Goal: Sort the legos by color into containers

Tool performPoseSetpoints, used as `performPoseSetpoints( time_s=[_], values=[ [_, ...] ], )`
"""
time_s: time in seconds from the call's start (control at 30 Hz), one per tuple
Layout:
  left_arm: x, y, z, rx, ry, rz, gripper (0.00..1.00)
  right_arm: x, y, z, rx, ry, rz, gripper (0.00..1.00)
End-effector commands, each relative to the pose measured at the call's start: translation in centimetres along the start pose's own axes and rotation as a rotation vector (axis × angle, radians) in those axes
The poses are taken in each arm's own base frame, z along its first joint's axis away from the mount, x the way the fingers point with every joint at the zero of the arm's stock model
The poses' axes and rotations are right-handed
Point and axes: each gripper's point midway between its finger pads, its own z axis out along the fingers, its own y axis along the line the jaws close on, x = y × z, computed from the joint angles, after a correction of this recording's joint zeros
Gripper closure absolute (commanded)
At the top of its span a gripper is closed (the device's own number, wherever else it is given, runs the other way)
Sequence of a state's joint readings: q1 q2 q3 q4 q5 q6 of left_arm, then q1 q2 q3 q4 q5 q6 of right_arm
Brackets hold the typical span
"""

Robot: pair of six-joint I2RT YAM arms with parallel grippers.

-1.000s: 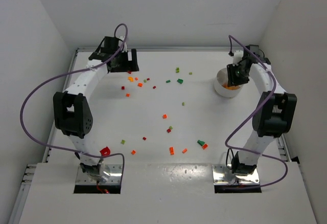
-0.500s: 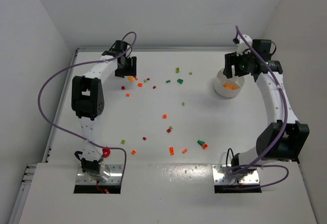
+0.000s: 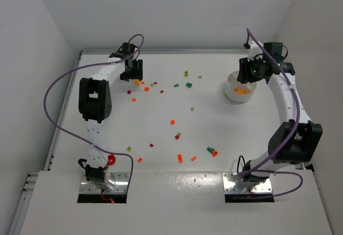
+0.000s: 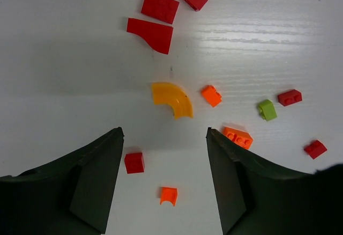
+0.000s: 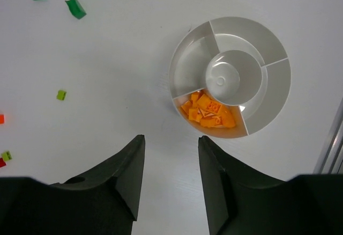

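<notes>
The left gripper (image 4: 165, 134) stands part open with nothing between its dark fingers (image 4: 94, 176). It hangs over the far left of the table (image 3: 225, 133), above a loose cluster of legos (image 4: 159, 6). A curved yellow-orange piece (image 4: 171, 99) lies just ahead of the gap, a small red brick (image 4: 134, 162) sits beside the left finger, and an orange bit (image 4: 168, 195) lies between the two. Whether the fingertips touch the surface cannot be told.

The right gripper (image 5: 170, 141) is also part open and holds nothing. It hangs at the far right, just beside the dish (image 5: 193, 58), which from its own camera lies ahead of the fingers. The round white dish has four outer sections around a central well, and one section holds a heap of orange legos (image 5: 210, 115).

More legos – red, orange, green – lie scattered over the middle of the white table, well apart from the dish. Plain white walls (image 3: 161, 15) close the table in on the left, far and right sides – purple cables (image 3: 51, 95) loop from both arms.
</notes>
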State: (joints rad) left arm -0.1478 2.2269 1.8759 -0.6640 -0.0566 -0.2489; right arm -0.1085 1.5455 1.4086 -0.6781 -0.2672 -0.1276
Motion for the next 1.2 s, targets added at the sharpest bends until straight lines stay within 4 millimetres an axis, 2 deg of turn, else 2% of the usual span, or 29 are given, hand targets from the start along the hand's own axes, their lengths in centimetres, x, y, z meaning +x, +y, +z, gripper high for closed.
performPoseSetpoints(
  time_s=[0.0, 0.47, 0.6, 0.73, 0.8, 0.93, 1.17],
  values=[
    [-1.2, 0.6, 0.4, 0.0, -0.02, -0.05, 0.3, -1.1, 0.6, -1.4, -0.014, -0.073, -0.041, 0.54],
    [-1.0, 0.7, 2.8, -0.027, -0.003, -0.101, 0.3, -0.7, 1.3, -0.8, -0.044, -0.059, -0.032, 0.53],
    [-0.3, 0.9, 3.7, -0.04, 0.017, -0.1, 0.35, -0.7, 1.4, -0.3, -0.055, -0.053, -0.029, 0.54],
    [-0.3, 0.9, 3.7, -0.04, 0.016, -0.109, 0.48, -0.7, 1.3, -0.2, -0.057, -0.045, -0.027, 0.56],
    [0.7, 1.0, 4.1, -0.045, 0.039, -0.108, 0.51, -0.8, 1.8, -0.1, -0.073, -0.047, -0.033, 0.56],
    [0.8, 0.8, 3.8, -0.035, 0.041, -0.108, 0.52, -0.7, 2.4, 0.2, -0.107, -0.047, -0.03, 0.56],
    [1.2, 0.4, 3.9, -0.007, 0.056, -0.108, 0.63, 0.2, 4.0, 0.4, -0.2, -0.023, -0.012, 0.57]
  ],
)
